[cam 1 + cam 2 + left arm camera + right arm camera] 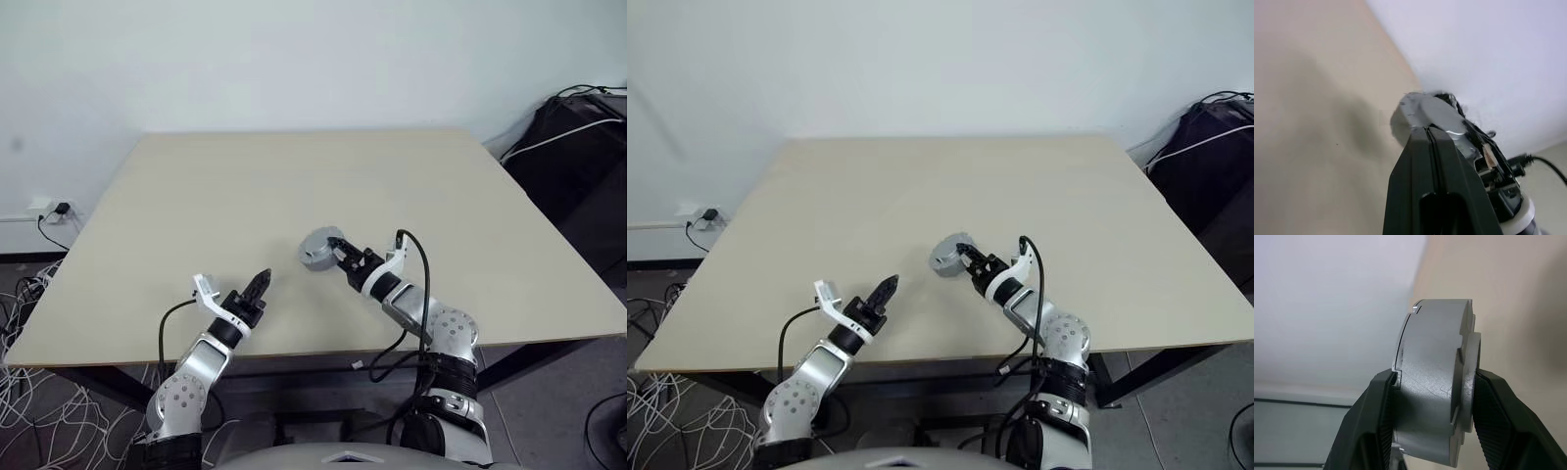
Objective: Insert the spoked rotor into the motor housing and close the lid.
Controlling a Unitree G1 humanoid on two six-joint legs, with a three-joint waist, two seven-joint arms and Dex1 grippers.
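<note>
My right gripper (338, 253) is shut on the motor housing (315, 249), a round grey metal drum held well above the table (294, 176) near its front middle. In the right wrist view the two black fingers (1371, 411) clamp the drum's flat faces, and a seam runs around the motor housing (1430, 382) near one face. The lid (1437, 113) sits closed on it, showing a smooth grey face. The spoked rotor is hidden. My left gripper (263, 281) is shut and empty, a hand's width to the left of the drum and pointing toward it.
The beige table's front edge runs just beneath both arms. Black bags and cables (578, 147) lie beyond the table's right edge. Loose white cables (29, 323) and a wall socket (44, 208) are on the left.
</note>
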